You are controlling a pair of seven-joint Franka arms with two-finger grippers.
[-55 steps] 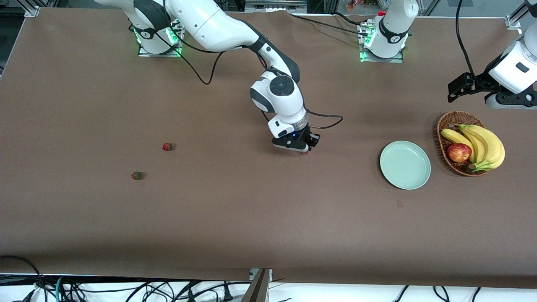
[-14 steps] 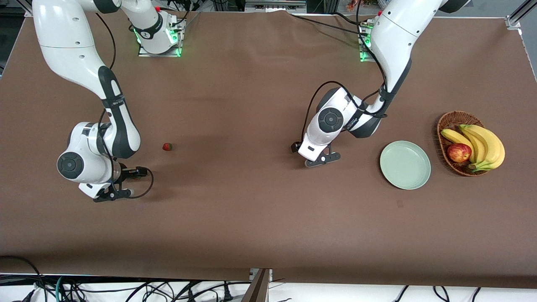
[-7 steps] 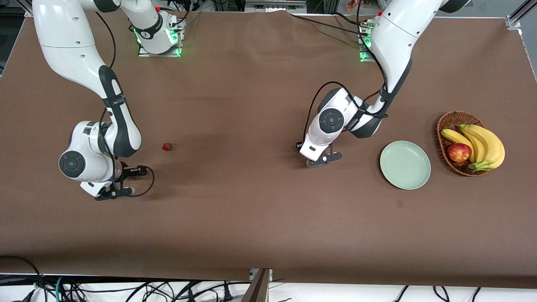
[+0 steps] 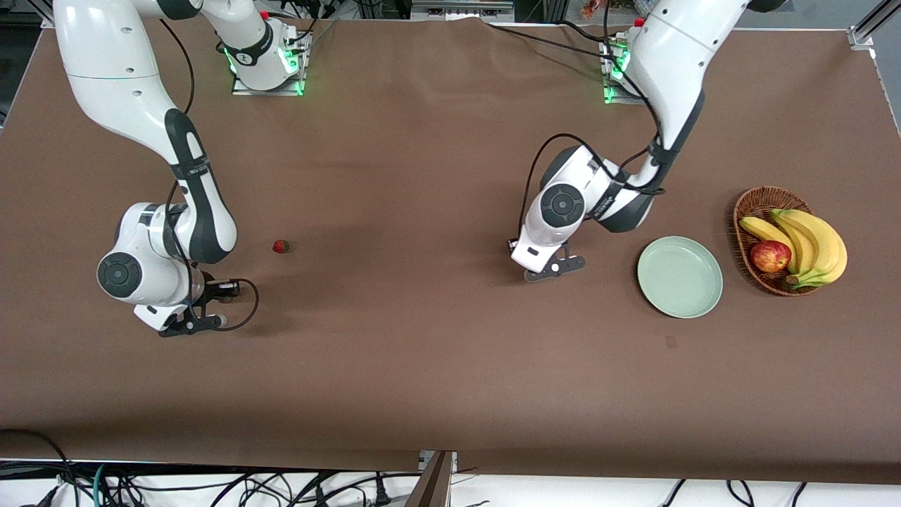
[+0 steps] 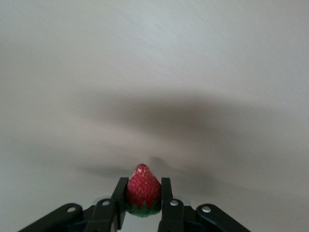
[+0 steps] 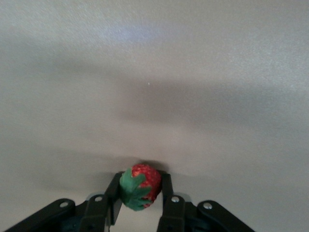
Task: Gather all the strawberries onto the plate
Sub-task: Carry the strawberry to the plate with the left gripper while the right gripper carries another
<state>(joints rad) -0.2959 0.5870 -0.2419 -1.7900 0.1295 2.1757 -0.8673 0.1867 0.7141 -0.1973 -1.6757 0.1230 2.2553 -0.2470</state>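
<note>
Left end effector [image 5: 143,200] pinches strawberry [image 5: 143,187] (tip outward) over surface [image 4: 422,352] near plate [image 4: 680,276]. Right end effector [image 6: 140,198] clamps second berry [image 6: 141,186]; third berry [image 4: 281,246] lies loose.

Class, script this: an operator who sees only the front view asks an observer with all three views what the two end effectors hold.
Operator: The left end effector, low beside the plate: is it carrying anything?
Observer: Yes. The left wrist view shows a strawberry clamped between its fingers, tip pointing away from the wrist.
Operator: And the right end effector, near the loose strawberry?
Observer: Its wrist view shows a second strawberry between its fingers, green cap turned sideways.
</note>
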